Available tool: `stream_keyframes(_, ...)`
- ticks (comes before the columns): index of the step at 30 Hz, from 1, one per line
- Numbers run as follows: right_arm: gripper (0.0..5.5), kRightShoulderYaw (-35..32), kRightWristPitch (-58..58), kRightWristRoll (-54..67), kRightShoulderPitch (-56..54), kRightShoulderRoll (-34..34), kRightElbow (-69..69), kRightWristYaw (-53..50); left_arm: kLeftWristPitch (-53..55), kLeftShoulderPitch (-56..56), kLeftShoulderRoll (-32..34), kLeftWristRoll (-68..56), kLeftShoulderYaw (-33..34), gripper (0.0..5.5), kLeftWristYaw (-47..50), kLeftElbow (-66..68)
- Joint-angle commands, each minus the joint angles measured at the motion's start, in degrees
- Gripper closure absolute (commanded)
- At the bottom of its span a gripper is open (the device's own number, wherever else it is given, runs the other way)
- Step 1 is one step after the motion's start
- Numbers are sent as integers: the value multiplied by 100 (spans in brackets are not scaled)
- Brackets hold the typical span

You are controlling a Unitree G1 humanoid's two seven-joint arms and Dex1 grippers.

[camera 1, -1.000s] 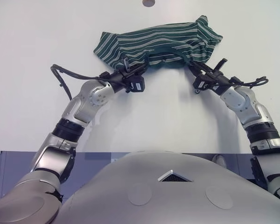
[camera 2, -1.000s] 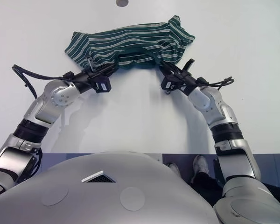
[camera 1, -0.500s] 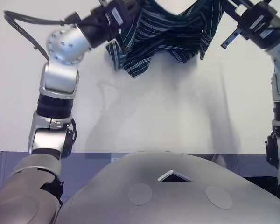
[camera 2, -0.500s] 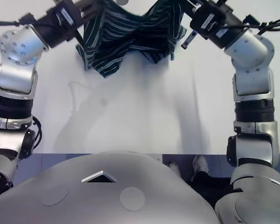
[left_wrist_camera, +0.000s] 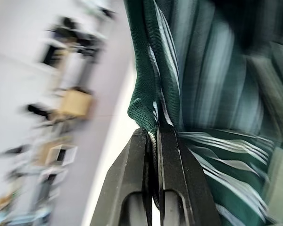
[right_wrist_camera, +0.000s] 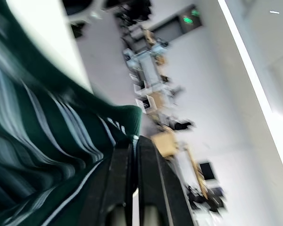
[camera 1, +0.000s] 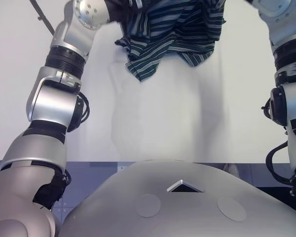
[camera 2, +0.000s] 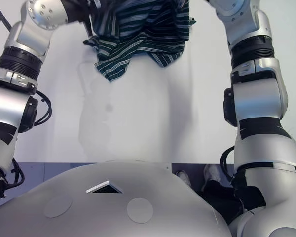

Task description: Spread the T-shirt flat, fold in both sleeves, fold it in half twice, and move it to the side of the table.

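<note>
A dark green T-shirt [camera 1: 172,34] with white stripes hangs bunched partly in the air above the white table [camera 1: 187,118], held up between both raised arms. Its lowest folds rest on the table's far middle. In the left wrist view my left gripper [left_wrist_camera: 154,134] is shut on a ribbed edge of the T-shirt [left_wrist_camera: 203,70]. In the right wrist view my right gripper [right_wrist_camera: 133,140] is shut on another green edge of the T-shirt [right_wrist_camera: 42,141]. Both hands sit above the top edge of the eye views, out of the picture there.
The white table stretches wide to both sides and toward me under the hanging cloth. Its near edge [camera 1: 138,161] runs just in front of my body. Behind the table lies a room with shelves and boxes [right_wrist_camera: 165,141].
Both arms have swung up from table level, lifting part of the T-shirt off the table. It lay stretched flat-ish a second ago and hangs bunched and higher now, with both grippers gone past the top edge.
</note>
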Motion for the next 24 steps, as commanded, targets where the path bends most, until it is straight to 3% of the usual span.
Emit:
stream_keyframes(1, 549, -66, -287, 349, -9, -66, 193, 783, -67, -391, -61, -263, 236, 550, -208, 546)
stream_keyframes(8, 549, 184, 736, -555, -958, 42, 1406, -1366, -130, -1886, -207, 769, -143, 550, 1780, 2404)
stream_keyframes(13, 549, 159, 1545, -865, -2086, -18, 1850, -2798, -131, -3044, -206, 1120, -99, 550, 3402, 2870)
stream_keyframes(20, 549, 305, 1930, -1284, -3538, -318, 2062, -3371, -41, -4229, -120, 1473, -158, 550, 4252, 3065)
stream_keyframes(24, 549, 472, 1480, -1515, -3562, -385, 2006, -3499, -364, -4276, -50, 1556, -147, 550, 4464, 3044)
